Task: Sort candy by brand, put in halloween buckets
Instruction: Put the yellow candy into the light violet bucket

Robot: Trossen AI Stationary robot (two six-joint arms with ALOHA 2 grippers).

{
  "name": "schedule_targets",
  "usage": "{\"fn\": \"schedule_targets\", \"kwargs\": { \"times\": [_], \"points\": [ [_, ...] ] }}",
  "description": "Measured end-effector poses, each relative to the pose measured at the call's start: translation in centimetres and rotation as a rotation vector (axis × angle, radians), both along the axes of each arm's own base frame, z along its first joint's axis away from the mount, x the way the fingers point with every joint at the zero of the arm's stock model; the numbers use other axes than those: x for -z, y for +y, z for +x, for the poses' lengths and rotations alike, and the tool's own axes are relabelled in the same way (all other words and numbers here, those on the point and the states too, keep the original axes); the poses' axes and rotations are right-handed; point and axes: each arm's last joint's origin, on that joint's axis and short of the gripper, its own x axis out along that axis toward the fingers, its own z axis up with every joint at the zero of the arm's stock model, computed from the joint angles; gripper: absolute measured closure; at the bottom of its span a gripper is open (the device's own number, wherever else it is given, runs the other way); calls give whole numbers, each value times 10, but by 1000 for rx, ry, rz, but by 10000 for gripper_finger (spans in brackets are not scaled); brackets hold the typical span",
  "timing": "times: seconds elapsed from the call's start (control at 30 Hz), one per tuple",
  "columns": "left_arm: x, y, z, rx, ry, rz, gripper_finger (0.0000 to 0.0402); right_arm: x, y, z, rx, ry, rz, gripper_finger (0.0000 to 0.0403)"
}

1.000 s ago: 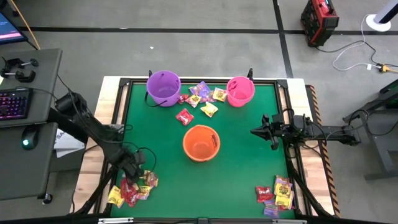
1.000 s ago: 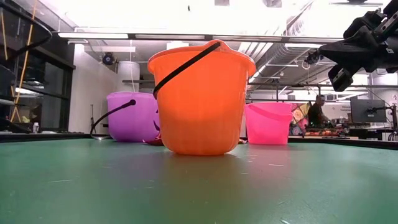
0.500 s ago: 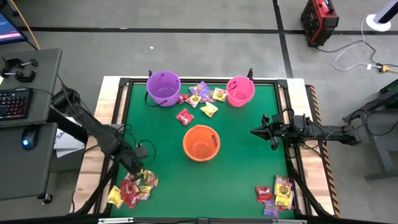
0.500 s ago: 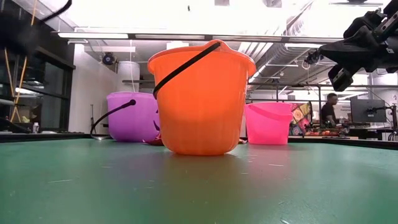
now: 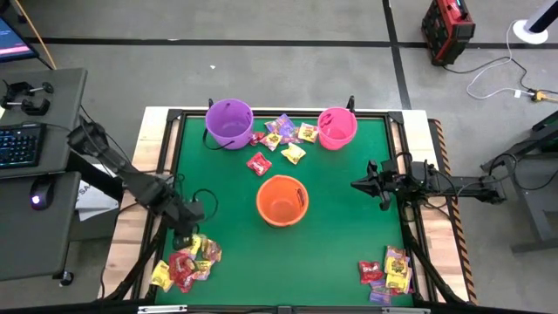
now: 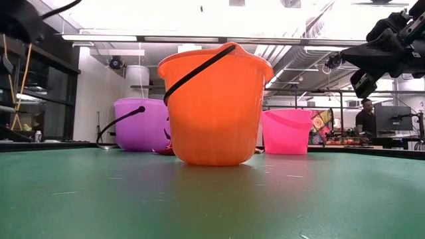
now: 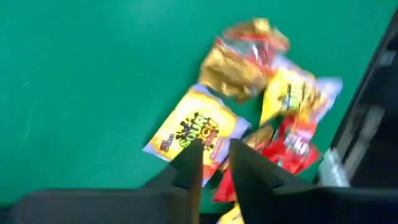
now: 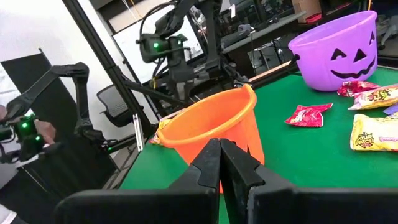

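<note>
Over at the left front corner of the green bench (image 5: pixel 340 235) with the left pincer (image 5: pixel 185 234), hanging just above a heap of candy (image 5: pixel 185 262): red, yellow and gold-brown packets lying over one another, close by the bench's edge. Looking down from the left wrist onto a yellow packet (image 7: pixel 196 134), with a gold packet (image 7: pixel 239 59) and red packets (image 7: pixel 292 149) just beside it. No telling whether this pincer is spread, pressed together or pinching a packet. Across to the right edge, about halfway back: waiting there with the right pincer (image 5: pixel 356 184), pressed together on nothing, held above the bench and pointing in toward the middle. Right in the middle, standing upright with its black handle, the orange bucket (image 5: pixel 282 200). At the back left, the purple bucket (image 5: pixel 229 122); at the back right, the pink bucket (image 5: pixel 336 127), well apart from it. Between those two, scattered on the green, a loose cluster of candy (image 5: pixel 281 131) in purple, yellow and red. A little nearer the orange bucket and lying alone, one red packet (image 5: pixel 259 163). Down at the right front corner, a second heap of candy (image 5: pixel 388 269), mixed red, yellow and purple. Beyond the bench, far off in the room, a person (image 6: pixel 364 119) by a screen.
</note>
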Motion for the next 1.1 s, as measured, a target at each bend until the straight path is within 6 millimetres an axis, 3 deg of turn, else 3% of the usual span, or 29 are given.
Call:
{"fn": "schedule_targets", "kwargs": {
  "times": [0.13,0.33,0.6,0.77,0.9,1.1],
  "points": [
    [11,-16,7,200,-52,43,254,0,0,0,0,0,0,402],
    [38,-25,17,372,16,155,181,0,0,0,0,0,0,402],
    [65,-32,25,540,87,230,161,0,0,0,0,0,0,402],
    [79,-35,29,547,142,273,161,0,0,0,0,0,0,402],
    [81,-35,30,557,143,283,199,0,0,0,0,0,0,402],
    [72,-30,30,508,103,276,377,0,0,0,0,0,0,402]
  ]
}}
